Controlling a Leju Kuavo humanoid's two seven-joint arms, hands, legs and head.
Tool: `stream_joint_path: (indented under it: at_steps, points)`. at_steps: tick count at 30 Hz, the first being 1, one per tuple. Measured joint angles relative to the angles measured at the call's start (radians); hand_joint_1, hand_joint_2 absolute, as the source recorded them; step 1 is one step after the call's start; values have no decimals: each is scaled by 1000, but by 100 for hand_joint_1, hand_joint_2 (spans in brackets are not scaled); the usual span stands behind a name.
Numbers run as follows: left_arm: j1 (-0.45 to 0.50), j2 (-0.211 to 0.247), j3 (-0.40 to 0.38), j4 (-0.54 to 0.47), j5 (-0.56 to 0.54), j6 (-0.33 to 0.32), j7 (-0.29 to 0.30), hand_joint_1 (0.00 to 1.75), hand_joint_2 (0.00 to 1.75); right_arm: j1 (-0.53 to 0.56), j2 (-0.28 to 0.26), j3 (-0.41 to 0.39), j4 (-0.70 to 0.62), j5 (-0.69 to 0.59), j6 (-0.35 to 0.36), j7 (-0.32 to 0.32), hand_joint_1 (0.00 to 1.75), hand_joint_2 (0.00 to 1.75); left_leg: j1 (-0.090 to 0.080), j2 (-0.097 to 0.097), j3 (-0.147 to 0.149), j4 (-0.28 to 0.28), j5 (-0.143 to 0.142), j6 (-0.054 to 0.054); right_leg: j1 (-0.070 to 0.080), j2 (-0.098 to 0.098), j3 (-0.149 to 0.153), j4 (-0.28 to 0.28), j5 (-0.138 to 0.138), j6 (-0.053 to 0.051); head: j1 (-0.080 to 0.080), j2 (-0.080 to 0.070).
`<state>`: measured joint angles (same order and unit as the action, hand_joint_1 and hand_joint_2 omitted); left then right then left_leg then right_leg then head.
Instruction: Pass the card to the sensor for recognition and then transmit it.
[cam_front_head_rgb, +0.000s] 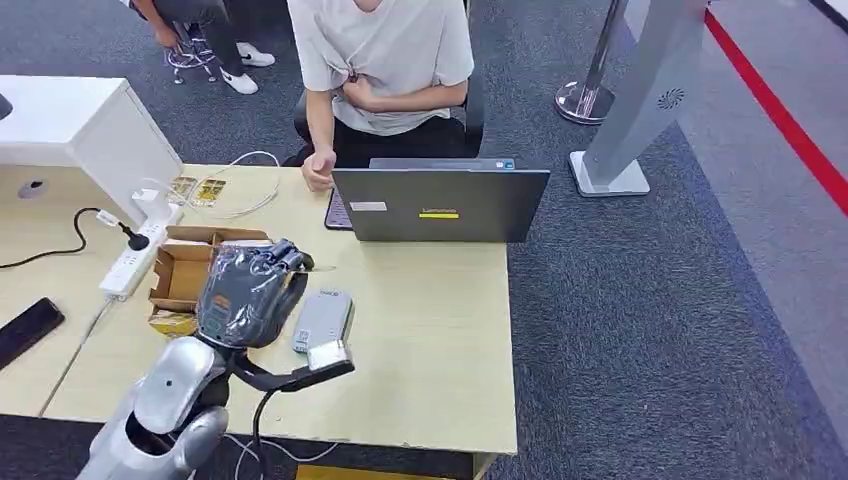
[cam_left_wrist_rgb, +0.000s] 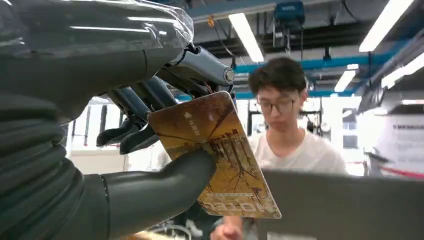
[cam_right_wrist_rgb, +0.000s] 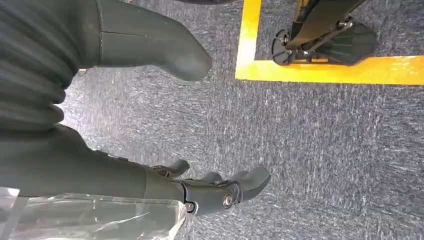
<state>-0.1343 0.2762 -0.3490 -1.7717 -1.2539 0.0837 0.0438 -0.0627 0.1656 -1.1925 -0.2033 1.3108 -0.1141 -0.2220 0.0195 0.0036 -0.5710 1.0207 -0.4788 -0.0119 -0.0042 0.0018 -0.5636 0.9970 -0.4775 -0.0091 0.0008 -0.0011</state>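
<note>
My left hand (cam_front_head_rgb: 250, 292) hovers above the wooden table (cam_front_head_rgb: 430, 340), just left of the flat grey sensor (cam_front_head_rgb: 322, 318). In the left wrist view this hand (cam_left_wrist_rgb: 150, 190) pinches a yellow-brown card (cam_left_wrist_rgb: 220, 150) between the thumb and the dark fingers. The card is raised and faces the person across the table. My right hand (cam_right_wrist_rgb: 210, 190) hangs over grey carpet with its fingers apart and nothing in it.
A person (cam_front_head_rgb: 385, 60) sits at the far side behind an open grey laptop (cam_front_head_rgb: 440, 205). An open cardboard box (cam_front_head_rgb: 185, 270), a white power strip (cam_front_head_rgb: 130, 262) and a black phone (cam_front_head_rgb: 28, 328) lie to the left. Two more cards (cam_front_head_rgb: 197, 190) lie near a white cable.
</note>
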Motion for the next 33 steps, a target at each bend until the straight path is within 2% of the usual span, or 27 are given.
stream_joint_path:
  at_steps: [7,16,27,28,31,33]
  points:
    - [-12,0,-38,126,-39,-100,71,175,175,-2,0,0,0,11,0,3,0,175,0,0,0,0,0,0,0,0,0,0,0,0,0,0]
    - [-29,-26,-54,264,-79,-110,139,175,175,-2,3,0,0,20,-3,15,0,175,0,0,0,0,0,0,0,0,0,0,0,0,0,0]
    - [-29,-43,-55,317,-83,-109,140,175,175,-2,7,0,0,21,-3,17,0,175,0,0,0,0,0,0,0,0,0,0,0,0,0,0]
    - [-29,-44,-55,320,-86,-113,150,175,175,-2,7,0,0,22,-3,22,0,175,0,0,0,0,0,0,0,0,0,0,0,0,0,0]
    - [-29,-52,-53,355,-119,-156,226,175,175,-2,9,2,0,35,-2,26,0,175,0,0,0,0,0,0,0,0,0,0,0,0,0,0]
    - [-29,-57,-46,399,-129,-153,234,175,175,-2,14,2,0,41,-2,32,0,175,0,0,0,0,0,0,0,0,0,0,0,0,0,0]
